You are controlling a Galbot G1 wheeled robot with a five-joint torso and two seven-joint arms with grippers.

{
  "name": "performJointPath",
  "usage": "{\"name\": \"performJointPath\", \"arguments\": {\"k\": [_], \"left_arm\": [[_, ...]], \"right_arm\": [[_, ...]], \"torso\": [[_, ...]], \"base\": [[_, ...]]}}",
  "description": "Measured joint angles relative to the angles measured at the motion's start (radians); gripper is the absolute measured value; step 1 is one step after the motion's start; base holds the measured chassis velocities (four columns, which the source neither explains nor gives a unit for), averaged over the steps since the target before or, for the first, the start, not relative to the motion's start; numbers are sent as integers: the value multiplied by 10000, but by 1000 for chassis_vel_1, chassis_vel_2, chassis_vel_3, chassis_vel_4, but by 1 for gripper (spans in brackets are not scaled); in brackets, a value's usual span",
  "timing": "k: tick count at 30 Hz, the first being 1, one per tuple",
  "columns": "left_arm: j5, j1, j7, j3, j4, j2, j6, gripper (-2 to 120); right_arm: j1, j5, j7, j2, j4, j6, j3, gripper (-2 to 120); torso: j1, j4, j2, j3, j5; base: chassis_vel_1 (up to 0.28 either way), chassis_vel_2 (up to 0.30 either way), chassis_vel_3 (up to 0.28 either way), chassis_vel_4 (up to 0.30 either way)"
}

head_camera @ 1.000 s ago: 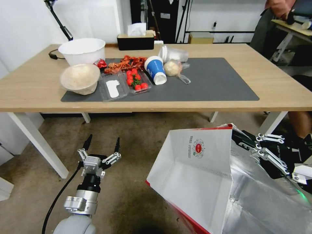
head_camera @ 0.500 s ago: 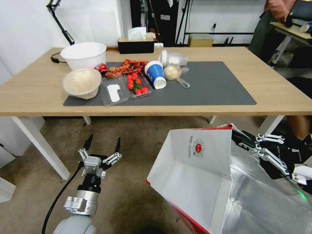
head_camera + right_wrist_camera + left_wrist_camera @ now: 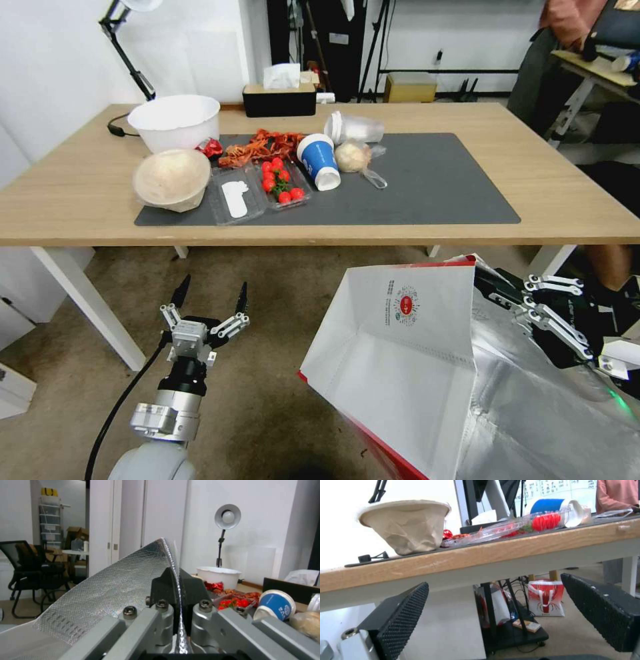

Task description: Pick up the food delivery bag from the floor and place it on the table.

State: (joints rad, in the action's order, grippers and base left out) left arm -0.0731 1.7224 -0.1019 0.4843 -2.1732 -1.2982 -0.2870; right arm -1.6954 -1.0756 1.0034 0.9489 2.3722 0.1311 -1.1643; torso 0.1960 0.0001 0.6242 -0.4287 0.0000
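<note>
The food delivery bag (image 3: 427, 373) fills the lower right of the head view, lifted clear of the carpeted floor (image 3: 280, 293) and tilted, its white front panel with the small round red logo facing the camera, a red side edge along its lower border and the silver foil lining exposed on the right; the right gripper (image 3: 497, 288) sits at the bag's upper right rim, at the right edge of the frame, and in the right wrist view its dark fingers (image 3: 162, 586) are pressed together on the thin foil edge (image 3: 133, 585) of the bag, holding it; the left gripper (image 3: 211, 295) hangs in the lower left of the head view above the floor, near the table's front white leg (image 3: 87, 303), its two black fingers spread wide with nothing between them, and the left wrist view shows those textured pads (image 3: 400, 616) apart, below the table's front edge; the table (image 3: 80, 200) spans the upper half of the head view, its dark grey mat (image 3: 433, 180) bare on the right; on the mat's left part stand a beige paper bowl (image 3: 171, 179), a clear tray of cherry tomatoes (image 3: 281, 181) and a tipped blue paper cup (image 3: 319, 160); a white bowl (image 3: 175, 121) stands just behind them on the wood.
</note>
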Motion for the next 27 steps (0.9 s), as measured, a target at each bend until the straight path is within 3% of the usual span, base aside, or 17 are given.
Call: {"name": "performJointPath", "arguments": {"k": [27], "left_arm": [[16, -11, -12, -12, 75, -52, -23, 99]], "right_arm": [[29, 57, 41, 50, -67, -30, 54, 0]], "torso": [[483, 0, 1177, -690, 0]], "base": [[0, 0, 0, 0]]}}
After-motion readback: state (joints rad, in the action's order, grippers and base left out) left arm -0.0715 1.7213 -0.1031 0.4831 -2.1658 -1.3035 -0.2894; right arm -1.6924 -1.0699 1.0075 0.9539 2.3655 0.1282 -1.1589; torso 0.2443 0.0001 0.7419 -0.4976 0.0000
